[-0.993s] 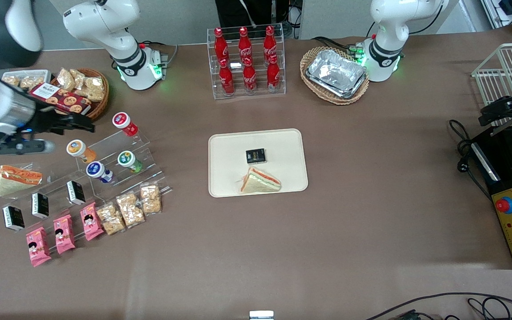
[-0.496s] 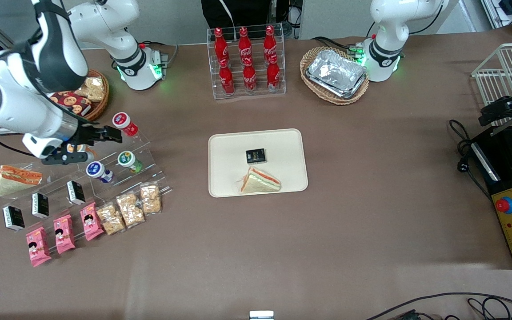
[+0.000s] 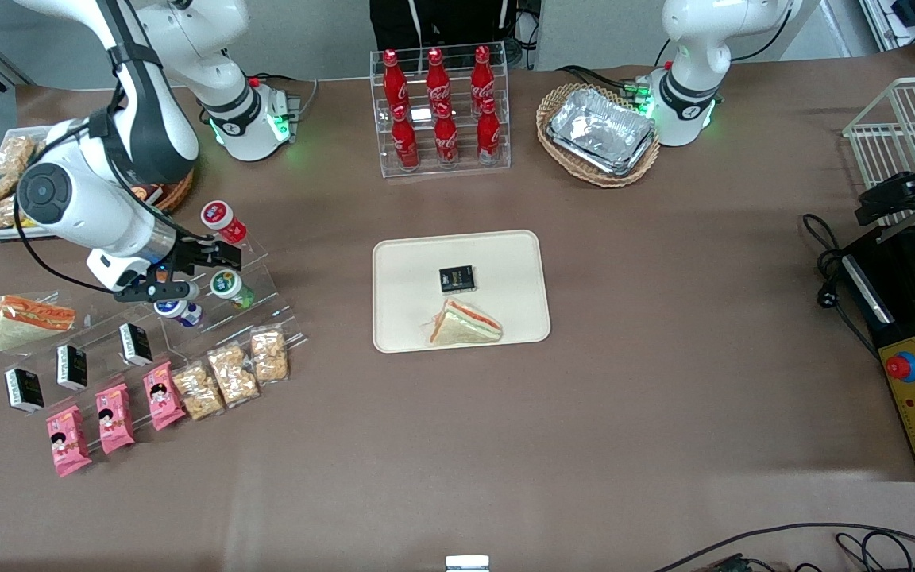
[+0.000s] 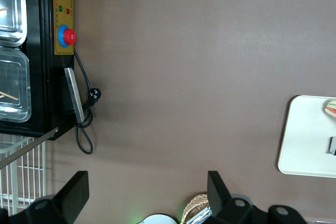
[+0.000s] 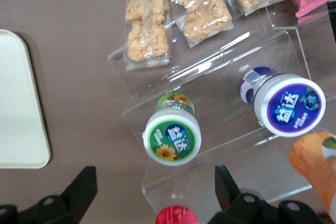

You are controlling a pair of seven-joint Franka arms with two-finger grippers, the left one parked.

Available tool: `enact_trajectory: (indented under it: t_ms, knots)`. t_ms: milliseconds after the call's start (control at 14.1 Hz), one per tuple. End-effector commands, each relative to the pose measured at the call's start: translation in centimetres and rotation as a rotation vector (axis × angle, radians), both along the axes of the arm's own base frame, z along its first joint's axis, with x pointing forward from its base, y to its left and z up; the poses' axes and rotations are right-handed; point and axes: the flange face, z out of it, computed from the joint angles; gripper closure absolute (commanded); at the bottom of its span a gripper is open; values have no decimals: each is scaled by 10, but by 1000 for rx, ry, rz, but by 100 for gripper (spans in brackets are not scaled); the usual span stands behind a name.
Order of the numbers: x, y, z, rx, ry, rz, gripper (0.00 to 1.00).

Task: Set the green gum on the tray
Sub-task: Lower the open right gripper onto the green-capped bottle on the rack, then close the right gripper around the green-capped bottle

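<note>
The green gum [image 3: 229, 287] stands on a clear acrylic step stand, with a green-rimmed white cap and a green-yellow body. It also shows in the right wrist view [image 5: 172, 137], cap up, between the spread fingers [image 5: 84, 184] and a little ahead of them. My right gripper [image 3: 227, 256] is open and empty. It hovers above the stand, just farther from the front camera than the gum and not touching it. The cream-beige tray [image 3: 414, 266] lies mid-table with a sandwich [image 3: 465, 324] and a small black box [image 3: 457, 278] on it.
A blue-capped bottle [image 5: 289, 104], an orange bottle [image 5: 315, 166] and a red-capped bottle [image 3: 223, 220] share the stand. Snack packs [image 3: 231, 372], pink packs [image 3: 114, 417] and black boxes [image 3: 72, 365] lie nearer the front camera. Cola bottles [image 3: 438, 103] and foil trays [image 3: 602, 131] stand farther back.
My right arm has come down lower above the bottle stand. The gripper now hovers by the green gum and hides the orange bottle in the front view.
</note>
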Motion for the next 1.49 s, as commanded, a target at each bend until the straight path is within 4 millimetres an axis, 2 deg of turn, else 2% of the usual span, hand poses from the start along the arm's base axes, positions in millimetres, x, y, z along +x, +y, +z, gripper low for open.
enact_trajectory:
  t_ms: [0,213,567,922,993,1206,1348,1418]
  knots:
    - [6,2,-15,-28,-26,-1,0]
    - [7,2,-27,-37,-35,-3,0]
    - [1,7,-60,-53,-53,6,0]
    - [5,7,-72,-64,-66,18,4]
    - [5,7,-72,-63,-69,24,11]
    - [6,6,-73,-60,-76,61,54]
    - [7,0,-72,-56,-79,93,69]
    - [8,-5,-71,-53,-84,113,71]
